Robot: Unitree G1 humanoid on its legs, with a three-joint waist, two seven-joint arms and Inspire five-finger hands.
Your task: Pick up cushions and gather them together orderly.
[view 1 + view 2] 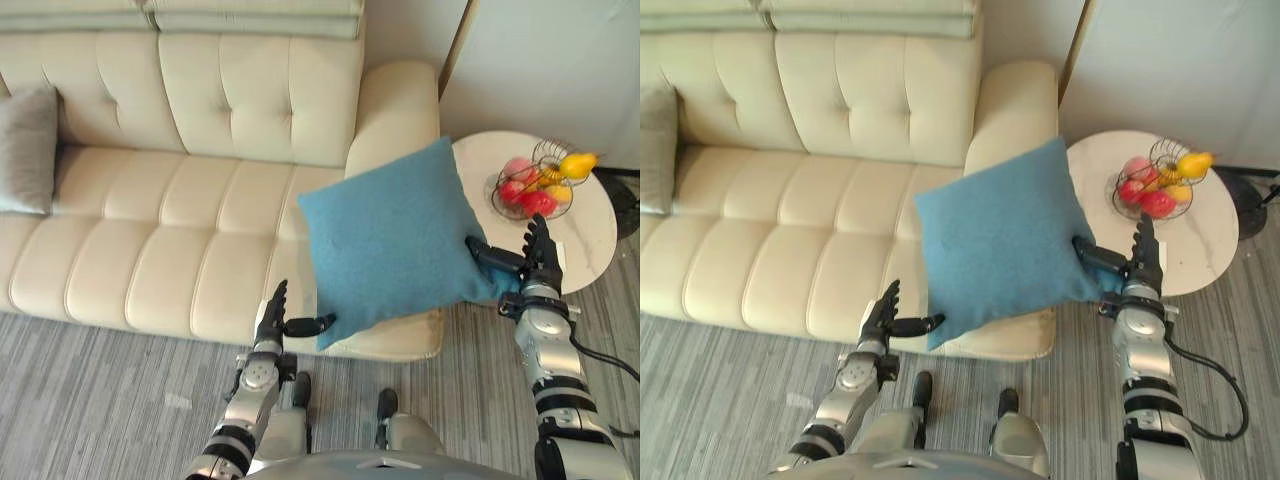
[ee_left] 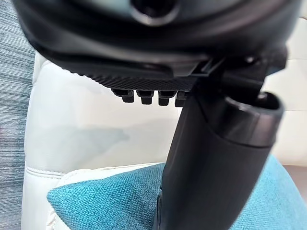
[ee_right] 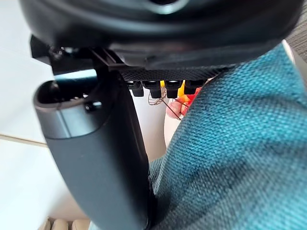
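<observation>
A square teal-blue woven cushion (image 1: 390, 235) hangs between the humanoid's two dark hands above the right end of a cream tufted leather sofa (image 1: 150, 230), just in front of its rounded armrest (image 1: 400, 100). The cushion is turned only a little, one corner up and tilted toward the sofa back. The left hand (image 1: 270, 322) meets its near-left corner and the right hand (image 1: 540, 265) its near-right corner, so the grip runs along the near edge. Both hands are spread, with fingers straight and upright outside the cushion's edges. Each thumb stretches inward against the fabric, and neither hand curls round it. A flat grey fabric cushion (image 1: 25, 150) leans against the backrest at the far-left end of the same sofa, well apart from the blue one, with the bare seat between them. Judging by the task, the carry must therefore go leftward along the seat, the left hand leading and nearer the goal. To the right, near the right hand, stands a round white side table (image 1: 590, 235) bearing a wire basket of red and yellow fruit (image 1: 540, 180). A swing that way could risk a knock.
</observation>
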